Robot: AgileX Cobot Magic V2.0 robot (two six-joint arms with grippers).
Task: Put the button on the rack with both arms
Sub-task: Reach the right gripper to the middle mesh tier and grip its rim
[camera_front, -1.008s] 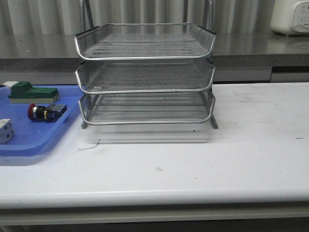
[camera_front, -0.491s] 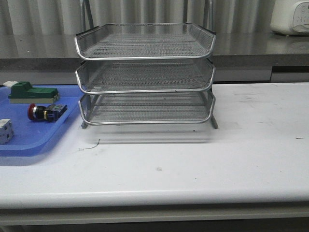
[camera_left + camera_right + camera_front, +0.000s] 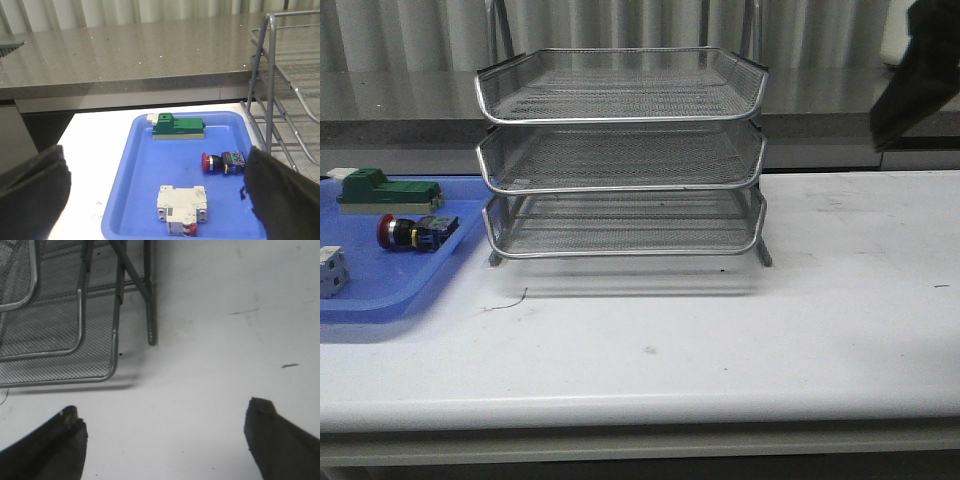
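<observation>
The left gripper (image 3: 157, 200) hangs wide open and empty above the flat blue plastic tray (image 3: 130, 185); ahead of its fingers, toward the right-hand one, the small red-headed push-button (image 3: 222, 162) lies on its side in that tray, beside a white breaker block (image 3: 181, 202) and short of a green block (image 3: 177, 127). The right gripper (image 3: 162, 440) is likewise spread wide, holding nothing, over bare white table (image 3: 215, 340) just off a corner of the silver wire-mesh three-tier rack (image 3: 55, 325).

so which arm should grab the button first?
Left, probably. The red-headed push-button lies in the flat blue plastic tray, directly ahead of the left gripper, jaws open. The right gripper is over bare table beside the silver wire-mesh rack.
</observation>
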